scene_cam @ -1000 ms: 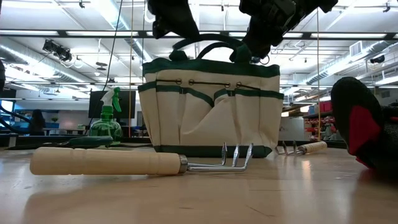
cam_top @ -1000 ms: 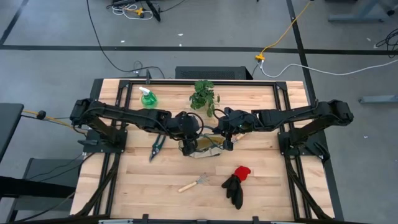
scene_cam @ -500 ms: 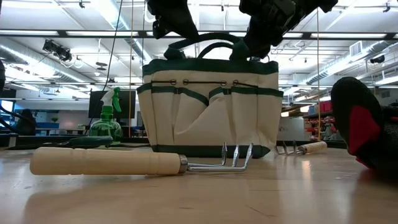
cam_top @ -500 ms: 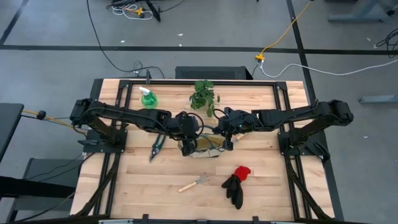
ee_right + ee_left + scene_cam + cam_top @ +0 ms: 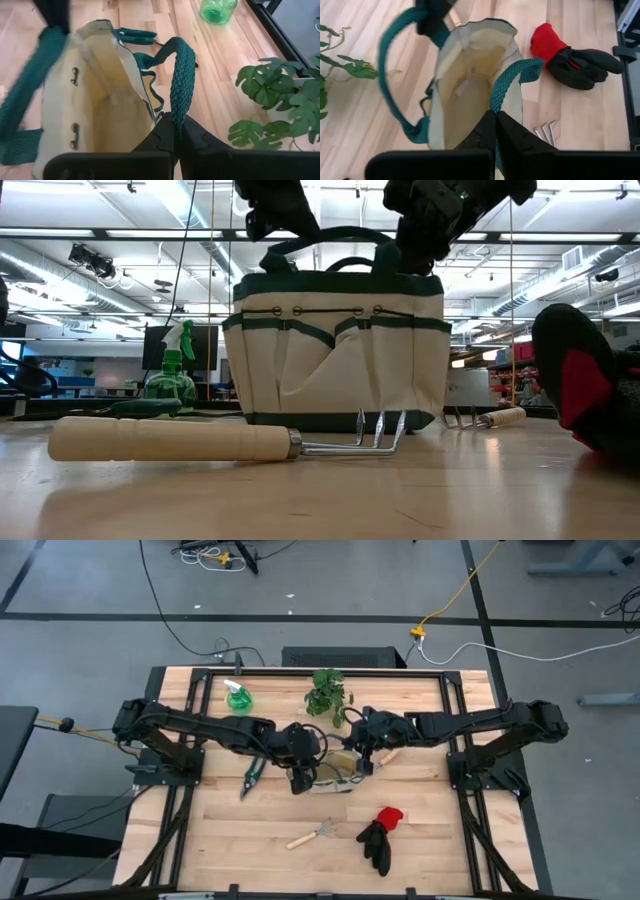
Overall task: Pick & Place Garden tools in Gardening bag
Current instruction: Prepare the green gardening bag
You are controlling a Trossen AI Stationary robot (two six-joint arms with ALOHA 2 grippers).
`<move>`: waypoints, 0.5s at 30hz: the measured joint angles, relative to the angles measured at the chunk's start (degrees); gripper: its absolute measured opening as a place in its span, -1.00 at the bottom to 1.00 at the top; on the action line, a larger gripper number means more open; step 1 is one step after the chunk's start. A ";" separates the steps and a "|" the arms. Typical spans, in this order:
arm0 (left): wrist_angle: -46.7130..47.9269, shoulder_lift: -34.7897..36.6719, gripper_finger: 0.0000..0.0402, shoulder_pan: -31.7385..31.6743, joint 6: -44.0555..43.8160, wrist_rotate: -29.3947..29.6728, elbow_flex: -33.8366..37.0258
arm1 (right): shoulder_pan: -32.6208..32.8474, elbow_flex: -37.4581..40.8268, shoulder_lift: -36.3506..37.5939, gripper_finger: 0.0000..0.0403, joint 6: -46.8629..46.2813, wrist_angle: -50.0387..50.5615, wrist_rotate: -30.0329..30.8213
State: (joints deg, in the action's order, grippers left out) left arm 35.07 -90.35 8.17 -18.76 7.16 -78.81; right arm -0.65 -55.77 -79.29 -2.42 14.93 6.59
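Your left gripper [image 5: 496, 131] and right gripper [image 5: 174, 131] each clamp a handle of the gardening bag [image 5: 335, 772], mouth spread between jaws. Nothing inside; rake [image 5: 311, 834], gloves [image 5: 381, 838], shears [image 5: 251, 775], spray bottle [image 5: 238, 697] lie outside.

Plant [image 5: 327, 693]: green, leafy, at the table's far edge near the middle; broad lobed leaves show in the right wrist view [image 5: 272, 95].

Table [image 5: 420, 840]: pale wood planks, black frame rails along both sides.

Floor [image 5: 90, 580]: grey, with a dark line running across it.

Cables: a black one [image 5: 165, 615] trails over the floor; a yellow one [image 5: 455, 595] ends at a plug by the table's far side (a white lead runs on from there).

Room behind: ceiling lights [image 5: 120, 235], monitors.
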 joint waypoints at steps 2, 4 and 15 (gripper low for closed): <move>0.01 -0.02 -0.98 0.38 0.04 -0.71 0.00 | -0.60 0.00 0.00 -0.98 0.02 0.26 0.01; -0.03 -0.02 -0.98 0.81 0.08 -1.05 0.00 | -1.26 0.00 0.00 -0.98 0.02 0.31 0.03; -0.74 -0.02 -0.98 1.72 0.08 -1.44 0.00 | -3.97 0.00 0.00 -0.98 0.11 1.12 1.46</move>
State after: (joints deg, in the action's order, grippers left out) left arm 34.33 -90.37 9.89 -18.68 5.72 -78.81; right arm -4.62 -55.77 -79.29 -2.31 16.05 8.05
